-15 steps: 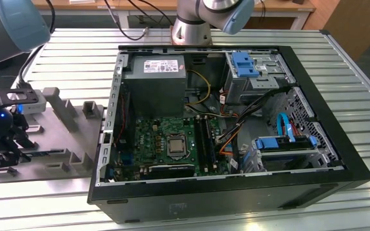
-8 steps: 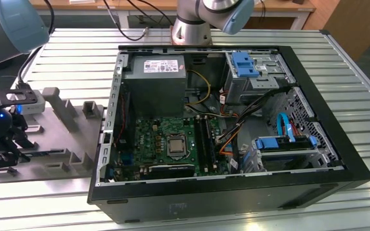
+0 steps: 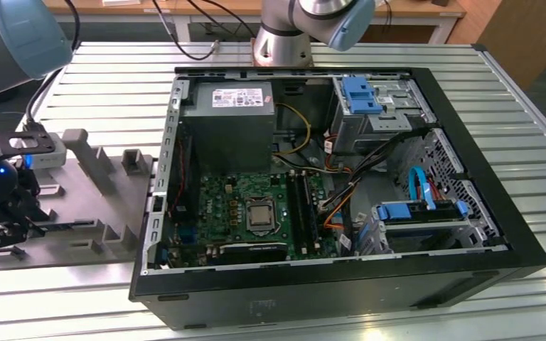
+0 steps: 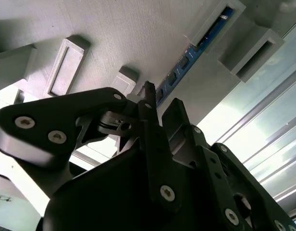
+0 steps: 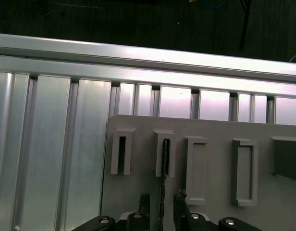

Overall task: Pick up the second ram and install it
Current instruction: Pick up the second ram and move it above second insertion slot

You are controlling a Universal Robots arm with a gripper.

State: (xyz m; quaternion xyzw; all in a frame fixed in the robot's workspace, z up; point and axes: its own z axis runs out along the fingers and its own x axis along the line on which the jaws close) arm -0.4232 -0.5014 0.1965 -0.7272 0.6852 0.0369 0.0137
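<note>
Hovering over the grey slotted holder, the gripper has its fingers spread, one on each side of the second ram, with a gap showing at either face. The ram stands on edge in a holder slot, directly beneath the tool (blue-green with dark chips in the second wrist view). The open computer case lies well apart from the gripper on the slatted table.

Blue-green second ram, grey slotted rack, green motherboard, black case.
</note>
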